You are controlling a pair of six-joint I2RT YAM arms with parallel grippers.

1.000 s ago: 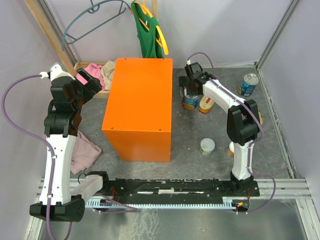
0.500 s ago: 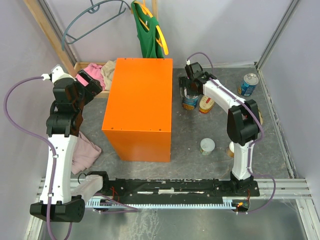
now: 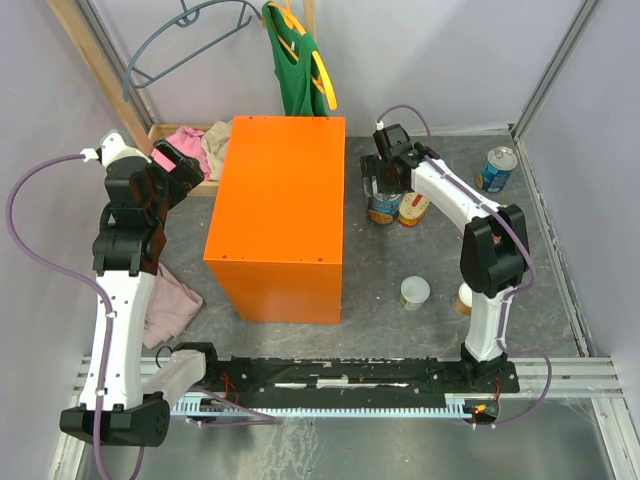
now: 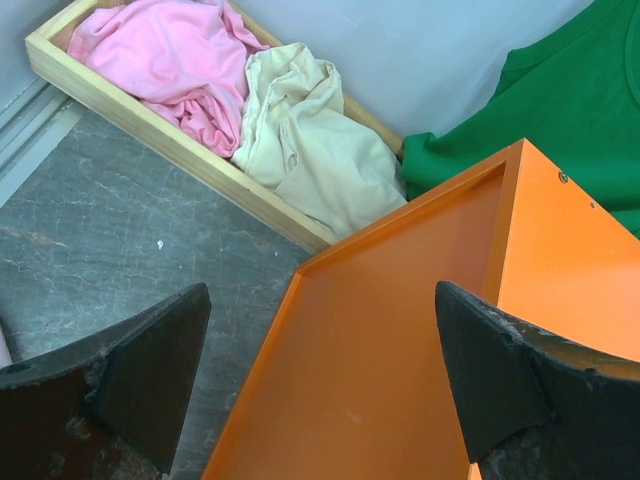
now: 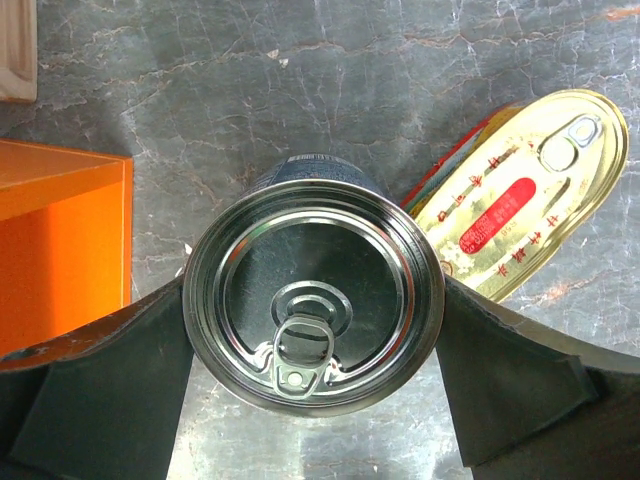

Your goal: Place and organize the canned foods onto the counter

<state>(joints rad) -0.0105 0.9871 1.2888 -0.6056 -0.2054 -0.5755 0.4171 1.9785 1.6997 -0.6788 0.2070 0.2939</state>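
Observation:
The counter, a large orange box (image 3: 275, 215), stands mid-table and also shows in the left wrist view (image 4: 400, 330). My right gripper (image 3: 382, 185) is shut on a tall blue-labelled can (image 3: 383, 208). In the right wrist view its silver top (image 5: 313, 292) fills the gap and both fingers touch its sides. A flat oval yellow-red tin (image 3: 413, 208) lies just right of it (image 5: 520, 205). A second blue can (image 3: 495, 168) stands far right. A small white-lidded can (image 3: 415, 292) sits nearer, and another (image 3: 462, 298) is partly hidden by the right arm. My left gripper (image 3: 178, 172) is open and empty beside the box's left side.
A wooden tray (image 4: 180, 150) with pink cloth (image 4: 170, 50) and beige cloth (image 4: 310, 150) lies back left. A green shirt (image 3: 298, 70) hangs behind the box. Pink cloth (image 3: 170, 305) lies by the left arm. The box corner (image 5: 60, 240) is left of the held can.
My right gripper and the blue can have shifted slightly right and nearer. The left arm has barely moved.

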